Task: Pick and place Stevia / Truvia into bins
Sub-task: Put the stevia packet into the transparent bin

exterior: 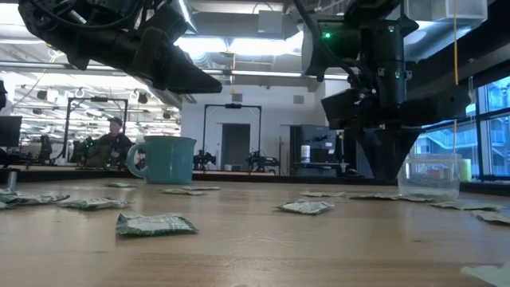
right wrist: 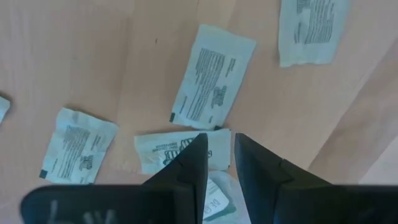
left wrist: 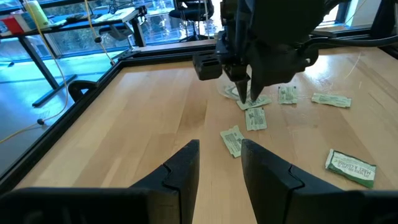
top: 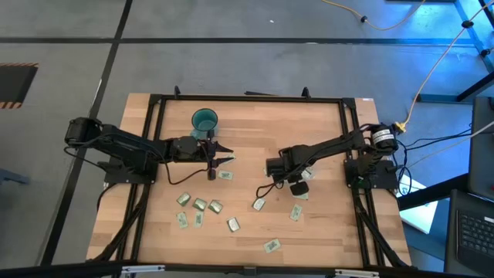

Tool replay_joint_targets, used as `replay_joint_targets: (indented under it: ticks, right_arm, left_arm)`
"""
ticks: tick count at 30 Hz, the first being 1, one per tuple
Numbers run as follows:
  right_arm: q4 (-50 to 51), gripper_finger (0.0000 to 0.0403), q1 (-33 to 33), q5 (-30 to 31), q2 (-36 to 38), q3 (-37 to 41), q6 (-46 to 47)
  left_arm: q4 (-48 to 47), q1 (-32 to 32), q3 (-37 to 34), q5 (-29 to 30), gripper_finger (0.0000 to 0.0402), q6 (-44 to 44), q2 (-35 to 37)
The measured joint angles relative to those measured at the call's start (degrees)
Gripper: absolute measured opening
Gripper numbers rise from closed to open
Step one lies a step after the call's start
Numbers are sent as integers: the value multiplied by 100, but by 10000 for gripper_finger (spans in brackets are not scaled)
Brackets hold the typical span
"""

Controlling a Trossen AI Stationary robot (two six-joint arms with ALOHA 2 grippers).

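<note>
Lying under right claw (right wrist: 217,165): sachets (right wrist: 177,152)

The right pincer (right wrist: 217,163) hides part of one sachet (right wrist: 177,152); another sachet (right wrist: 311,28) is cut off at the edge.

Desk (top: 324,131): pale wood planks, set in a black metal frame (top: 154,104). Floor (top: 255,66): grey concrete crossed by dark seams; a yellow cable (top: 432,69) trails past the desk's far right corner; striped hazard tape (top: 15,83) at far left. Room beyond the desk's far edge: open workshop, bright ceiling lights (exterior: 239,44), exposed ducts, a dark doorway (exterior: 236,146), large windows (exterior: 486,119) at right, a seated person (exterior: 111,142) at left.
</note>
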State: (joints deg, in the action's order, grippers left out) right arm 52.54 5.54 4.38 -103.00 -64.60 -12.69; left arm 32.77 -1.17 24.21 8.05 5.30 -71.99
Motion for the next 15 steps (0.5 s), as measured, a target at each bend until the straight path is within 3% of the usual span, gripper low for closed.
replay_joint_targets:
  ticks: [15]
  right_arm:
    - [196, 84, 2, 31, -607, -35, -93]
  left_arm:
    - [-28, -2, 0, 0, 114, 0, 0]
